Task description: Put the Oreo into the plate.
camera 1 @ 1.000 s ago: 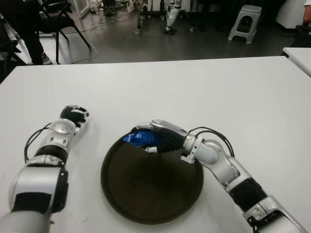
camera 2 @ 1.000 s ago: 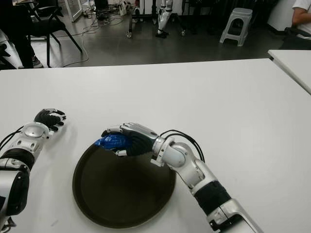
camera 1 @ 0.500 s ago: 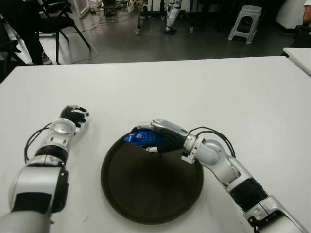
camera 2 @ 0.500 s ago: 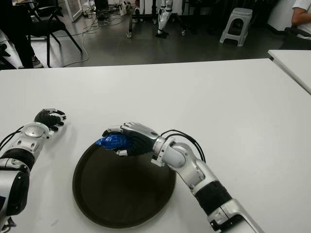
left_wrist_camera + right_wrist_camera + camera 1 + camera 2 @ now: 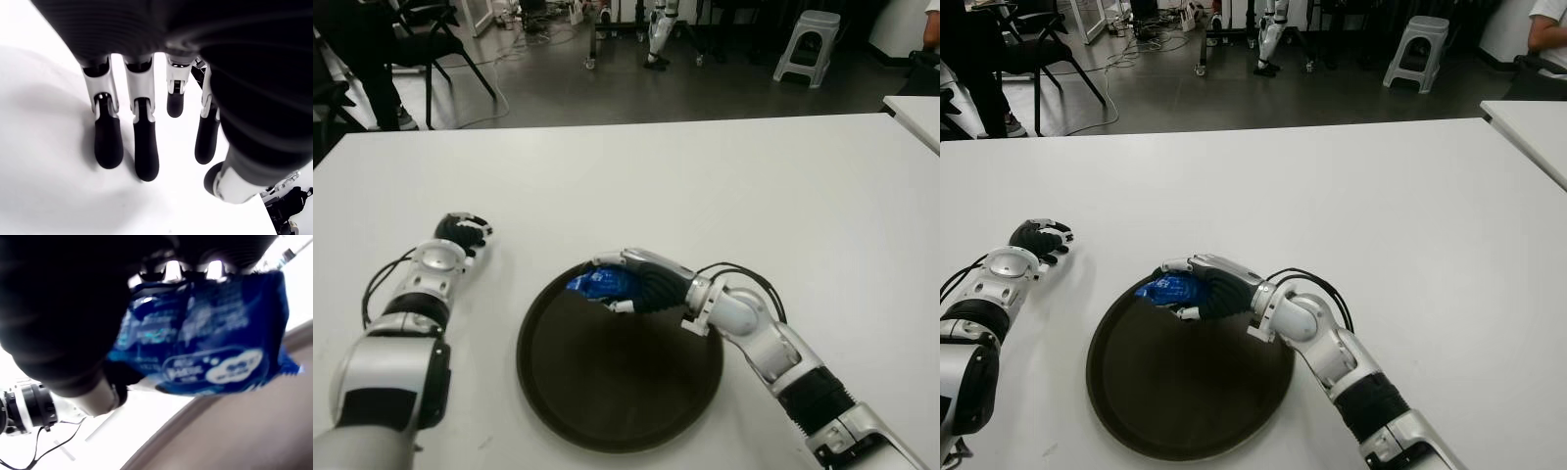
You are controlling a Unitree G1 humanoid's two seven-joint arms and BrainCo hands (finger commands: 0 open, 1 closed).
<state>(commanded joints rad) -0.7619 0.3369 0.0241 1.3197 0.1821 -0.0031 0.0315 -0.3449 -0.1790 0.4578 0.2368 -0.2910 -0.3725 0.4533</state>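
there, right hand (image 5: pixel 641 282) clasping oreo pack (image 5: pixel 597 284) over dark plate's (image 5: pixel 607 411) rim

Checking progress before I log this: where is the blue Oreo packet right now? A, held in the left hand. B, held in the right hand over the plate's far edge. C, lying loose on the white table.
B: the right hand grips the Oreo packet above the plate rim.

A blue Oreo packet (image 5: pixel 597 285), gripped in the right robot hand (image 5: pixel 636 282), sits over the dark round plate's (image 5: pixel 617 392) far rim.
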